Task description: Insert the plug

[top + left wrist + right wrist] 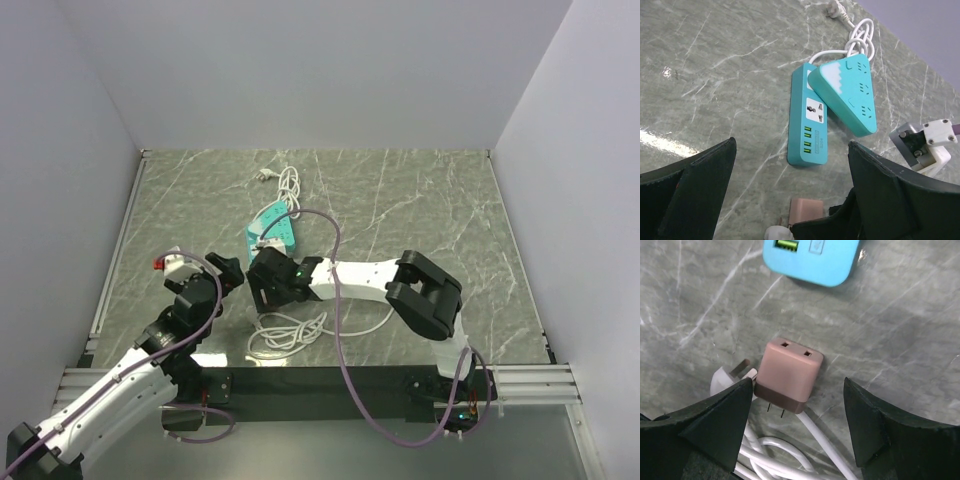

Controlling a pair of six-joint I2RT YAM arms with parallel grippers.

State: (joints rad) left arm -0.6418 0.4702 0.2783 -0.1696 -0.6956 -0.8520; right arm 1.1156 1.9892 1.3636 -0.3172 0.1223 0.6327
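Plug [726, 381]: lies on the table [900, 340], front centre, in no socket. The right wrist view shows only a rounded white corner and two metal prongs. The rest is hidden behind the gripper finger at the left of that view.

Cable [785, 456]: thin, white, in loose loops just nearer the camera than the plug. One strand runs out from under the adapter toward the lower right.

Adapter [788, 372]: small brownish-pink cube, right against the plug's visible corner; cannot tell if they touch. Two slots on its upper face, and two thin prongs point toward the camera.

Right gripper [797, 390]: jaws spread wide, one finger on either side of the adapter and clear of it. It grips nothing. It hangs low over the plug and cable.

Left gripper [792, 150]: jaws fully apart and empty, held above the table just left of the right gripper and angled toward the strips.

Rectangular strip [810, 135]: teal, flat on the table just beyond the adapter. It has one universal socket and a row of four green ports, all unoccupied.

Wedge strip [847, 92]: teal with a white zigzag end, lying tilted across the rectangular strip's far right edge.

Cord [860, 35]: white, bundled beyond both strips, ending in a small pronged plug near the table's far side
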